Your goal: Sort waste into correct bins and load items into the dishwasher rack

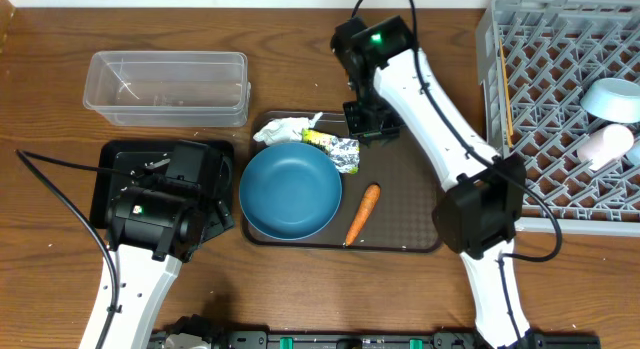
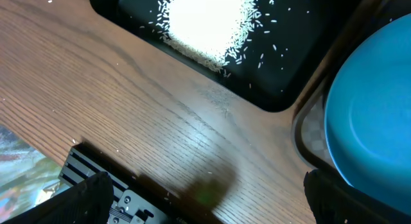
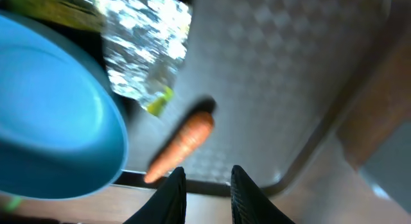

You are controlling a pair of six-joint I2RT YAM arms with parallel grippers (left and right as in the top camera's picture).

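Note:
A heap of white rice [image 2: 205, 25] lies in the shallow black tray [image 2: 302, 51], which my left arm mostly covers in the overhead view [image 1: 205, 149]. My left gripper [image 2: 205, 205] is open and empty over bare table between that tray and the dark-blue bowl [image 1: 290, 189]. The bowl, an orange carrot [image 1: 362, 214], the foil wrapper [image 1: 335, 149] and crumpled paper [image 1: 280, 129] lie on the brown serving tray [image 1: 405, 194]. My right gripper [image 3: 209, 192] hovers above the carrot [image 3: 180, 144], slightly open and empty. The grey rack [image 1: 545, 109] holds a light-blue bowl [image 1: 612, 97], a cup [image 1: 605, 144] and chopsticks [image 1: 505, 89].
The clear plastic tub [image 1: 165, 84] stands empty at the back left. The rack fills the right side of the table. My right arm reaches across the serving tray's right half. Stray rice grains dot the black tray.

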